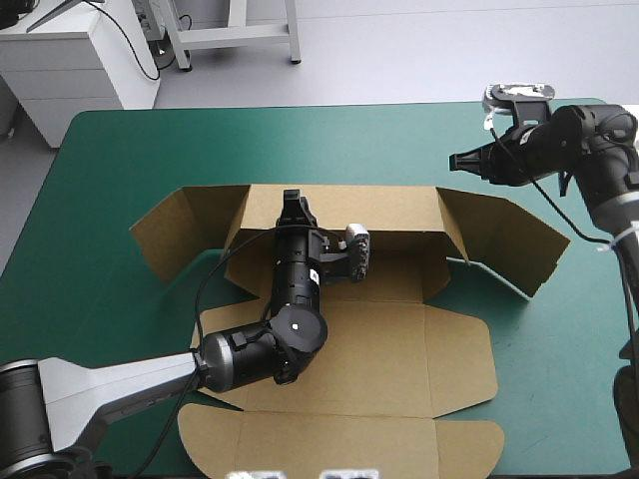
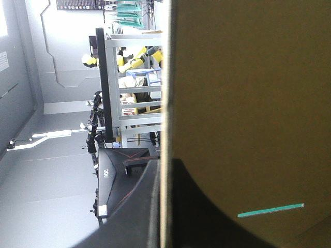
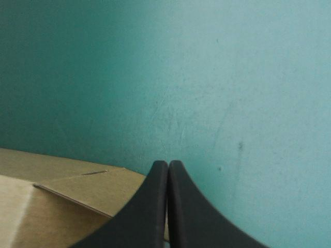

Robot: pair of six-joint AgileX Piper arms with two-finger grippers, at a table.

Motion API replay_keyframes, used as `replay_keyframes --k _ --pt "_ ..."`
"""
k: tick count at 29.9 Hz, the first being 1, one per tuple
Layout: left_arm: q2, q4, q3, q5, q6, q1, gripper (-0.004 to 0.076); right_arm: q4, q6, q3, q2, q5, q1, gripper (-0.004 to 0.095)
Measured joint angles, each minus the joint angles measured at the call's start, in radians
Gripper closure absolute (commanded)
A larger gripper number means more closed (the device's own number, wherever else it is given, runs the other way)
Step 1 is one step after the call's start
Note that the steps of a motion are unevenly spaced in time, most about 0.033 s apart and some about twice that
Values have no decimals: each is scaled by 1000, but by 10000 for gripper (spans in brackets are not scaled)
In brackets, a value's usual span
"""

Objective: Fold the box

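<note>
The brown box (image 1: pixel 399 339) lies mid-table as a cut sheet, its back wall (image 1: pixel 379 210) raised and a side flap standing at each end (image 1: pixel 175 235) (image 1: pixel 509 244). My left gripper (image 1: pixel 293 205) reaches over the base to the back wall's top edge. In the left wrist view the gripper (image 2: pixel 164 164) is shut on the box, the board's edge (image 2: pixel 164 103) running up between the black fingers. My right gripper (image 1: pixel 454 160) hovers shut beyond the right flap, holding nothing. Its own view shows the fingers (image 3: pixel 168 164) met over the teal-green cover, with a corner of board (image 3: pixel 62 199) beside them.
The box's wide front panel and lid flap (image 1: pixel 339 444) reach the table's near edge. Teal-green cover (image 1: pixel 300 140) stretches from the back wall to the far edge. A white cabinet (image 1: pixel 70 60) stands past the far left corner.
</note>
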Motion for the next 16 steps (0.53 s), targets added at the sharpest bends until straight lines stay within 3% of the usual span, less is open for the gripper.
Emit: replay_keyframes --k 7,16 --pt "0 0 0 1 0 0 732 0 -2 0 77 141 0 928" --pt "-1 0 0 0 0 0 732 76 -32 0 -13 167 0 928"
